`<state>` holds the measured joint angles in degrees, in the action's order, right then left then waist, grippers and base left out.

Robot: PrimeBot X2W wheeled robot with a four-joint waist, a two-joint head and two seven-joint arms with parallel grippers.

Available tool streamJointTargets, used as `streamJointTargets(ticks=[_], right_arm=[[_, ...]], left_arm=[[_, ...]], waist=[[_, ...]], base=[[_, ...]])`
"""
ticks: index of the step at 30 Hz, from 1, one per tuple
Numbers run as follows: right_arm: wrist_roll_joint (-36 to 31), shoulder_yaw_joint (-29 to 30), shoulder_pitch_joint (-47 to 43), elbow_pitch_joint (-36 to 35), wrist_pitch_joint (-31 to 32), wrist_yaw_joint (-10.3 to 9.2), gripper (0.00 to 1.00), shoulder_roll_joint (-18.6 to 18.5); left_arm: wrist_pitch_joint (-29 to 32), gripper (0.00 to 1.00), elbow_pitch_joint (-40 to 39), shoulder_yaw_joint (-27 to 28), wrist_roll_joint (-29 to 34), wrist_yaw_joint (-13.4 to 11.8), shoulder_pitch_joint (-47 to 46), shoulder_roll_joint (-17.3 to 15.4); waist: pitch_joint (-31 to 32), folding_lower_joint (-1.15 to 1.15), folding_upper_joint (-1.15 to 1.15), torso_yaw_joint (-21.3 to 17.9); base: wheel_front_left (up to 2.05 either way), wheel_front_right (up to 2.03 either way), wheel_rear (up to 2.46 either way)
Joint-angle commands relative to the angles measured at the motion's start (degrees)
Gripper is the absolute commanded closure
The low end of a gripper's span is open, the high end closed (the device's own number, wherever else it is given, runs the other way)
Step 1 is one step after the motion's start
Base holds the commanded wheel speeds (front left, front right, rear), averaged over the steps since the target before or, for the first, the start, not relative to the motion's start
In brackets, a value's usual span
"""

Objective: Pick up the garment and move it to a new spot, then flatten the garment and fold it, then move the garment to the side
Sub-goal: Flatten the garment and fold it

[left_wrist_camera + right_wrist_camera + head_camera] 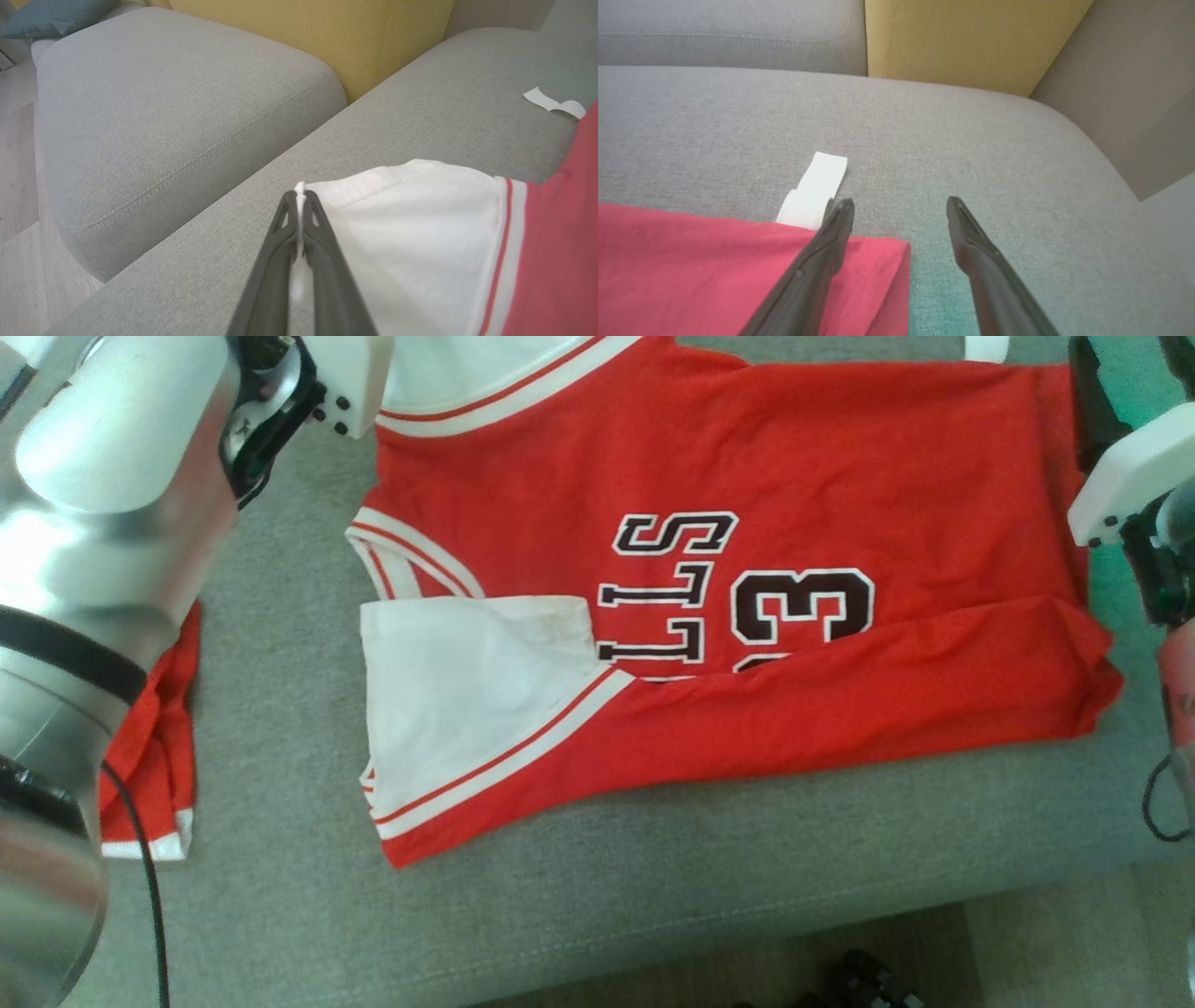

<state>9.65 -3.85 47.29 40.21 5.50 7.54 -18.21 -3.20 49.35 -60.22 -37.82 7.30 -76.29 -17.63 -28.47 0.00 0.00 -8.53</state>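
Observation:
The garment [747, 457] is a red jersey with white trim and black lettering, spread on the grey sofa seat [607, 859] with its lower side folded over. A white armhole panel [448, 691] lies turned up at its left. In the left wrist view, my left gripper [299, 205] is shut on the edge of the jersey's white part [411, 224]. My right gripper [900, 205] stands open at the red hem corner [714, 261], with one finger [831, 233] over the cloth and the other over bare cushion. A white tag [817, 186] sticks out beyond the hem.
Another red cloth with a white hem [154, 747] lies at the left, partly behind my silver left arm [93, 523]. A yellow back cushion [327, 37] and a neighbouring grey cushion [163, 102] lie beyond. The seat's front edge [653, 943] drops to the floor.

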Motion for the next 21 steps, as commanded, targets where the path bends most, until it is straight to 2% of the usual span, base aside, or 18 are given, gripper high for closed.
streamJointTargets(ticks=[1, 9, 18, 19, 20, 21], right_arm=[[1.2, -1.4, 2.1, 0.5, 1.0, -0.05, 0.00, -1.2], [1.8, -3.7, 5.2, 9.7, 5.0, -0.05, 0.00, -2.8], [2.7, -5.0, 7.3, 14.7, 6.1, -0.05, 0.00, -2.3], [3.3, -5.3, 7.4, 15.3, 6.6, -0.05, 0.11, -2.0], [4.2, -5.6, 7.6, 15.7, 7.2, -0.05, 0.51, -1.8], [5.0, -6.0, 7.7, 15.9, 7.6, -0.05, 0.85, -1.7]], left_arm=[[-0.6, 1.00, -1.7, 1.6, 0.2, -0.2, -1.7, -1.4], [-0.7, 1.00, -3.1, 0.9, 0.3, -0.4, -1.7, -1.2], [-0.6, 1.00, -3.3, 0.7, 0.1, -0.6, -2.3, -1.2], [-0.6, 1.00, -3.3, 0.7, 0.1, -0.7, -2.3, -1.2], [-0.7, 1.00, -3.2, 0.7, 0.0, -0.7, -2.3, -1.2], [-0.7, 1.00, -3.1, 0.7, 0.0, -0.8, -2.4, -1.2]], waist=[[-0.3, 0.00, 0.00, 0.8], [-0.9, 0.00, 0.00, 1.3], [-1.5, 0.00, 0.00, 1.5], [-1.5, 0.00, 0.00, 1.6], [-1.5, 0.00, 0.00, 1.6], [-1.5, 0.00, 0.00, 1.7]], base=[[0.00, 0.00, 0.00], [0.00, 0.00, 0.00], [0.00, 0.00, 0.00], [0.00, 0.00, 0.00], [0.00, 0.00, 0.00], [0.00, 0.00, 0.00]])
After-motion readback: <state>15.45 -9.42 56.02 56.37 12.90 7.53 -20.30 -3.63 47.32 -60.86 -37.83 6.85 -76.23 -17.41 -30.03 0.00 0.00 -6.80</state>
